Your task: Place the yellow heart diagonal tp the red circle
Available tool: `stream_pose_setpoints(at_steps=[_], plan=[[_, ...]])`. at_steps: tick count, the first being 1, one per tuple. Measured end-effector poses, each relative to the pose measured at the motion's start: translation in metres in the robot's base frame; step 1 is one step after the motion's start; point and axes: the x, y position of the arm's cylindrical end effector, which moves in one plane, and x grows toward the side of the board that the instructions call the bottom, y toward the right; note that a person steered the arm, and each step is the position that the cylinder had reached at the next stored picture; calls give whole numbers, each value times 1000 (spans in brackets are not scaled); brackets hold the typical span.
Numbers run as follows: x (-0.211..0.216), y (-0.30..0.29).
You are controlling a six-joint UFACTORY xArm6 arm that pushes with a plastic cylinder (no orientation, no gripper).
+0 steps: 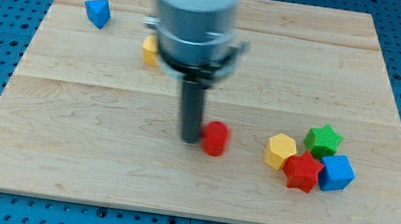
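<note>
The red circle block (215, 138) lies near the middle of the wooden board (100, 153). My tip (189, 139) stands just to its left, touching or nearly touching it. A yellow block (150, 50), likely the yellow heart, lies at the view's upper left of the rod; the arm's body hides most of it, so its shape cannot be made out.
A blue triangular block (97, 12) lies at the upper left. At the right stands a tight cluster: a yellow hexagon (280, 151), a green star (323, 139), a red star (303, 172) and a blue cube (336, 173).
</note>
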Motion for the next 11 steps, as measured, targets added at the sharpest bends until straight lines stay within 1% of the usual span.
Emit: stream_pose_setpoints(at_steps=[3, 4, 5, 6, 7, 8, 9, 10, 11], plan=[[0, 47], [-23, 10], [-85, -4], [-137, 13], [-179, -51], [-183, -118], [-169, -117], [-137, -127], [-138, -129]])
